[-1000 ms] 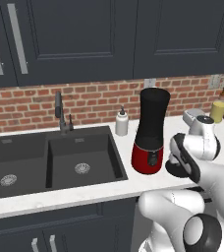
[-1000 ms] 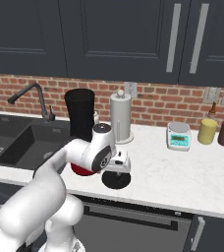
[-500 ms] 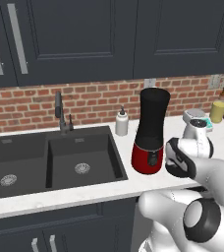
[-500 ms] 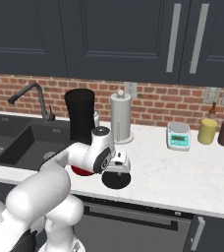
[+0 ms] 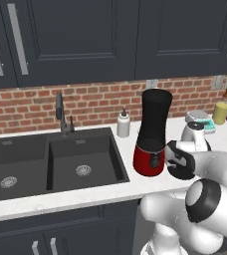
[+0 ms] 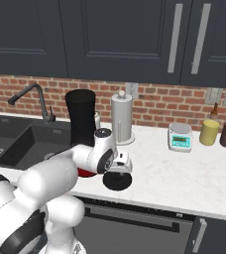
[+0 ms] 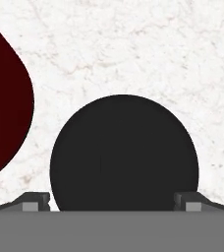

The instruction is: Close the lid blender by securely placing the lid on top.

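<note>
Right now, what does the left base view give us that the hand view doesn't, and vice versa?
Left base view alone: the blender's whole height, its black jar open on top with no lid on it, plus the sink, faucet and soap bottle.

Hand view alone: most of the lid's round outline flat on the counter, apart from the red base, with the open pincer's tips on either side of its near edge.

Both: lid on the counter beside the blender base, not on the jar, pincer over it.
</note>
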### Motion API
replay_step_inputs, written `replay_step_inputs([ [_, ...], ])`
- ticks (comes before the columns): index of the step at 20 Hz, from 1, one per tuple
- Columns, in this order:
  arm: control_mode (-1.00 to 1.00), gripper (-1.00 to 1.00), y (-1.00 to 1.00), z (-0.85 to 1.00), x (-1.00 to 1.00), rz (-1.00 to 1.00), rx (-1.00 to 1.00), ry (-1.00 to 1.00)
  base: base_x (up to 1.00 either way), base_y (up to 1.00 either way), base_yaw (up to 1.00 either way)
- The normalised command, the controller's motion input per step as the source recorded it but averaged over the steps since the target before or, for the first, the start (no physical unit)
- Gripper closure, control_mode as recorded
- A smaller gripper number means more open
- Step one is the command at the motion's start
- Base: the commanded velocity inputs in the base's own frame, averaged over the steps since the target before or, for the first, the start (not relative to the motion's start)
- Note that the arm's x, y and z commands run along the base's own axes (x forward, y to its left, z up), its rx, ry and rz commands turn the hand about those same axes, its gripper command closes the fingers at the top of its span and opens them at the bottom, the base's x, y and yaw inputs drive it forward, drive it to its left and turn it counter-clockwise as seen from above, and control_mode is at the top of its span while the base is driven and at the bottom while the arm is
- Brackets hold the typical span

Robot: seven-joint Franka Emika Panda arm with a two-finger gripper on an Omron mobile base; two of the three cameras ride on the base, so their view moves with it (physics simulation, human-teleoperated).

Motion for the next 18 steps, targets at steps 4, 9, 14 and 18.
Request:
replay_step_inputs([
  [4,-1.0,-1.0,-0.18,-0.09,0.15,0.0,0.0,0.0,0.0,0.0,0.0],
  [9,-1.0,-1.0,-0.13,-0.04,0.05,0.0,0.0,0.0,0.0,0.0,0.0],
  [14,-1.0,-1.0,-0.02,-0.02,0.0,0.0,0.0,0.0,0.0,0.0,0.0],
  [18,-1.0,-1.0,0.0,-0.04,-0.13,0.0,0.0,0.0,0.0,0.0,0.0],
])
